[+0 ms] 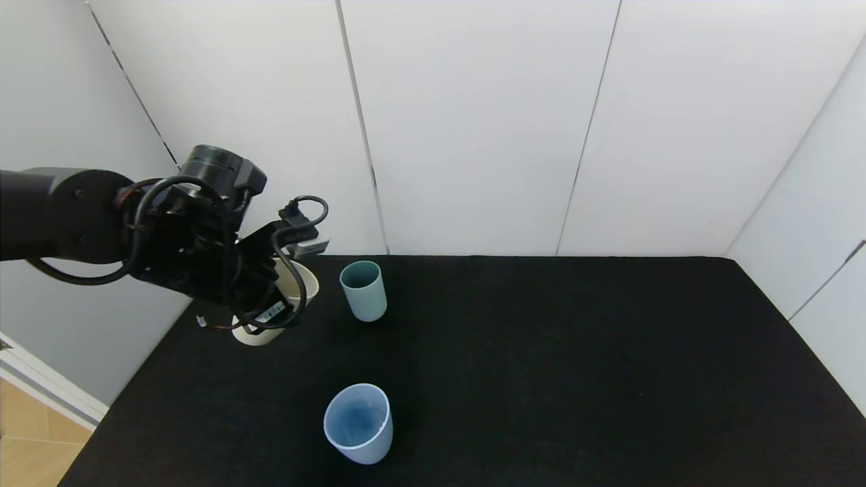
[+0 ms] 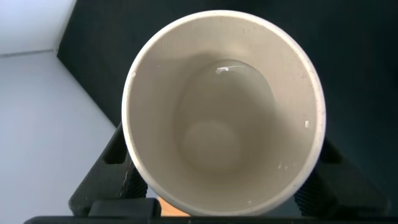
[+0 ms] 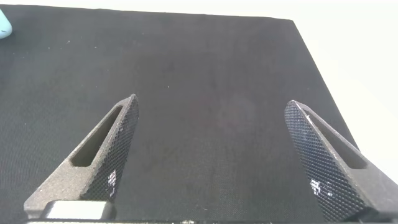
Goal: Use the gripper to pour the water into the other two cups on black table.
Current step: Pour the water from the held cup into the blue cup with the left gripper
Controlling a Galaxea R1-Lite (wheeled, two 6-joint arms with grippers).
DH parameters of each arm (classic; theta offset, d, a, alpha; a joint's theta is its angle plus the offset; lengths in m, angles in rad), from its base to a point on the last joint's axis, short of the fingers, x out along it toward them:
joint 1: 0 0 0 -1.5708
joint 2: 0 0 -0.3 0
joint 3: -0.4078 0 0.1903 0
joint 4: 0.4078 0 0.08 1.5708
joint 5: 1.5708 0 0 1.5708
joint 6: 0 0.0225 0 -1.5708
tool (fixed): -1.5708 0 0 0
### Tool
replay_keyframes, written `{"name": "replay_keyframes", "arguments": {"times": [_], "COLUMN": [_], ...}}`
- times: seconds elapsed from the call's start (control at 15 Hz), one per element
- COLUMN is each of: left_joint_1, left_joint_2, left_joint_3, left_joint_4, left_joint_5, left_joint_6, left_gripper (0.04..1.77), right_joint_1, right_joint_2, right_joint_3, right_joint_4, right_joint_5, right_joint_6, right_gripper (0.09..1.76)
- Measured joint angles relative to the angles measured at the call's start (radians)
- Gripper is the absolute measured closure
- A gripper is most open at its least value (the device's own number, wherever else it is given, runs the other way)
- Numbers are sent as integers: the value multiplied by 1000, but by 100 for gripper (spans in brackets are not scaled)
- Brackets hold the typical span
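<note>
My left gripper is shut on a beige tumbler at the far left of the black table. In the left wrist view the tumbler fills the frame between the black fingers. A shallow pool of clear water lies against one side of its pale bottom. The slim teal-green cup stands upright just right of the tumbler. The wider light blue cup stands nearer the front edge. My right gripper is open and empty above bare table, out of the head view.
White wall panels frame the table at the back and both sides. The table's left edge drops off beside the left arm. A pale cup's edge shows at one corner of the right wrist view.
</note>
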Motion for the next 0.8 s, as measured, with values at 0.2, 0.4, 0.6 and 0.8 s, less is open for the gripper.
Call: {"name": "replay_keyframes", "arguments": {"times": [0.2, 0.4, 0.6, 0.8], "left_joint_1": [-8, -44, -101, -169], "left_joint_2": [-123, -231, -314, -364], "left_joint_3": [120, 233, 325, 377], "left_joint_4": [-3, -5, -4, 1], "left_joint_5": [-3, -3, -1, 10], "left_joint_6": [12, 15, 22, 26], "left_gripper": [56, 56, 56, 56], "right_joint_1": [0, 0, 0, 0], "right_joint_2": [0, 0, 0, 0], "right_joint_3": [0, 0, 0, 0], "right_joint_4": [0, 0, 0, 0], "right_joint_5": [0, 0, 0, 0], "right_joint_6": [0, 0, 0, 0], "right_gripper": [14, 14, 14, 14]}}
